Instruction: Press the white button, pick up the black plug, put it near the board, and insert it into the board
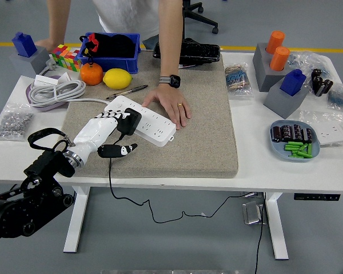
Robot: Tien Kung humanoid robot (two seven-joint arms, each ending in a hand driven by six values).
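A white power strip (151, 124) lies on the beige mat (188, 142), left of centre. The black plug (128, 121) sits on the strip's left part, and its black cable (110, 177) hangs over the table's near edge. My left hand (110, 136), white with a black thumb, lies on the mat just left of the plug. Its fingers (110, 117) are stretched out beside the plug, the thumb is spread apart below, and it holds nothing. A person's hand (172, 107) rests on the strip's far right end. I cannot make out the white button.
An orange (91, 73), a lemon (118, 77) and a pen (128, 90) lie behind the strip, and a coiled white cable (57, 91) lies left of the mat. A blue bin (111, 51) stands at the back. A plate of batteries (294, 141) and grey blocks (286, 94) are on the right.
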